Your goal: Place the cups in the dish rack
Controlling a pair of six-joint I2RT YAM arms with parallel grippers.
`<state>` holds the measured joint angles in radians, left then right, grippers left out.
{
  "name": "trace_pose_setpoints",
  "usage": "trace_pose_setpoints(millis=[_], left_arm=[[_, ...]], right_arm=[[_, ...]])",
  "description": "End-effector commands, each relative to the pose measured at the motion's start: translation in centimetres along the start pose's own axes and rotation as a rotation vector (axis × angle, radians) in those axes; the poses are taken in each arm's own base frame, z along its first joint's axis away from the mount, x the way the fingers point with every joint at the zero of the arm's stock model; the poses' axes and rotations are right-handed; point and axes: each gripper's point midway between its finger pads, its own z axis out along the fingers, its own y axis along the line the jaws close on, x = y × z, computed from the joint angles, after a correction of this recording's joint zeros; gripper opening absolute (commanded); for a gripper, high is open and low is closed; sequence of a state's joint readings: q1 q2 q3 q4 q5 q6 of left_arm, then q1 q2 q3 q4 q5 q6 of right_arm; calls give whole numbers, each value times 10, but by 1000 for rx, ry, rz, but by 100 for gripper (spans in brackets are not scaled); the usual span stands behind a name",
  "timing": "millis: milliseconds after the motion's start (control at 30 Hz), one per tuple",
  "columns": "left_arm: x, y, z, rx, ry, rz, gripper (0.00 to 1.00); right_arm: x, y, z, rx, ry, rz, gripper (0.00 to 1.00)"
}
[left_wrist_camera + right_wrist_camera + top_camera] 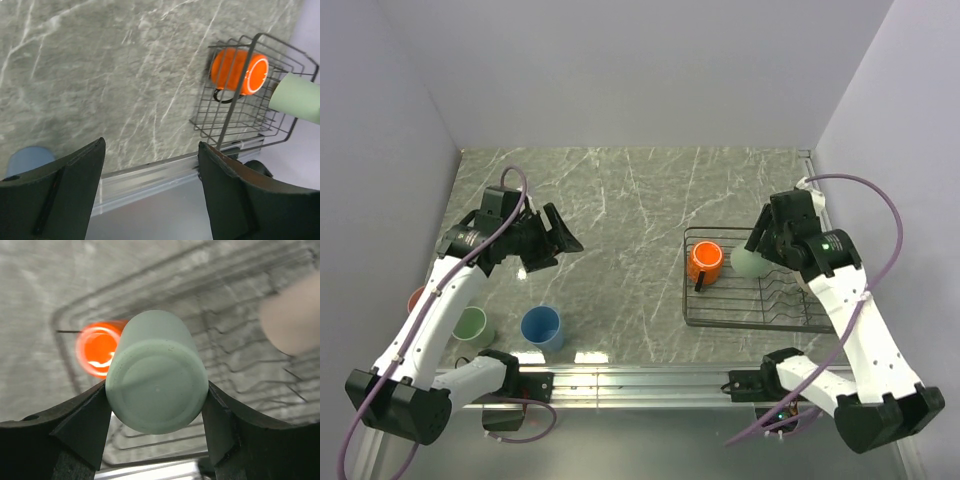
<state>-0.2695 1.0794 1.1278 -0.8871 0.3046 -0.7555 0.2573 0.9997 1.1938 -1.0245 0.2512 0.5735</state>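
My right gripper [760,250] is shut on a pale green cup [748,264] and holds it tilted above the dark wire dish rack [720,318]. In the right wrist view the cup's base [157,372] sits between the fingers [85,425]. A bright orange mug [705,262] lies in the rack's left end. A blurred beige cup [292,315] shows at the rack's right. My left gripper [560,243] is open and empty above the table's left half. A blue cup [541,326], a second pale green cup [470,323] and a salmon-pink cup [417,298] stand near the front left.
The left arm partly covers the salmon-pink cup. A metal rail [640,380] runs along the table's near edge. Pale walls close in the left, back and right. The left wrist view shows the rack [250,115], the mug [239,71] and the held cup [297,97].
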Motion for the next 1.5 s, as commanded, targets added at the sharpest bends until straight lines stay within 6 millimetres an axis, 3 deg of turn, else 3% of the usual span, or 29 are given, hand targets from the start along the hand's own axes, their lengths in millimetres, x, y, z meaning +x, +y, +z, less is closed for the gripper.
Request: trace_pose_setpoints(millis=[0, 167, 400, 733, 1000, 1233, 1467], left_arm=[[1, 5, -10, -30, -23, 50, 79], [2, 4, -16, -45, -21, 63, 78], [6, 14, -23, -95, -19, 65, 77], [10, 19, -28, -119, -10, 60, 76], [13, 25, -28, -142, -3, 62, 75], [17, 29, -27, -151, 5, 60, 75], [18, 32, -25, -154, 6, 60, 75]], right_arm=[[-15, -22, 3, 129, -79, -41, 0], [-12, -27, 26, 204, -48, -91, 0], [6, -14, 58, 144, -21, -80, 0], [5, -2, 82, 129, -25, -65, 0], [18, 1, 107, 127, 4, -59, 0], [23, 3, 114, 134, 37, -70, 0], [32, 9, 98, 91, 59, -48, 0]])
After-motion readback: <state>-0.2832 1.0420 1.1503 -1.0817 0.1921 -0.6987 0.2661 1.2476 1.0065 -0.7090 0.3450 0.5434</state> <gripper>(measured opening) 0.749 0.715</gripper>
